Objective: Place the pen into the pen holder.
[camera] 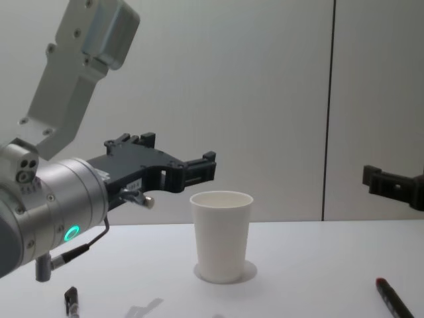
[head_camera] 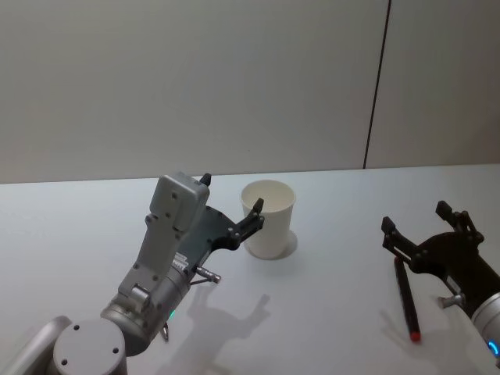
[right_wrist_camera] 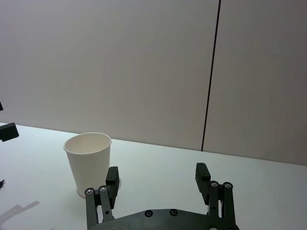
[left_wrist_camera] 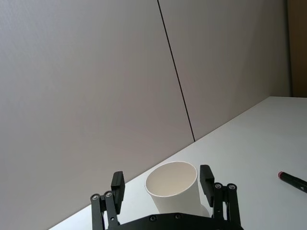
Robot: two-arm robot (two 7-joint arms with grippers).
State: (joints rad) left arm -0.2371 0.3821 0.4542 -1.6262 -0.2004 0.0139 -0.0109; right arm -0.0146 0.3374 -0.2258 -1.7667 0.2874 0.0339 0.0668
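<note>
The pen holder [head_camera: 268, 221] is a plain white paper cup standing upright near the table's middle, also seen in the chest view [camera: 221, 235]. My left gripper [head_camera: 232, 195] is open and hovers just to its left, near rim height. In the left wrist view the left gripper [left_wrist_camera: 162, 182] has the cup [left_wrist_camera: 173, 188] framed between its fingers, apart from them. The pen [head_camera: 406, 297], black with a red end, lies flat on the table at the right. My right gripper [head_camera: 416, 217] is open above the pen's far end, holding nothing.
The white table [head_camera: 328, 312] runs to a grey panelled wall [head_camera: 234, 78] with a dark vertical seam. The pen's red end also shows in the chest view [camera: 381, 283] and the left wrist view [left_wrist_camera: 281, 175]. Bare tabletop lies between the cup and the pen.
</note>
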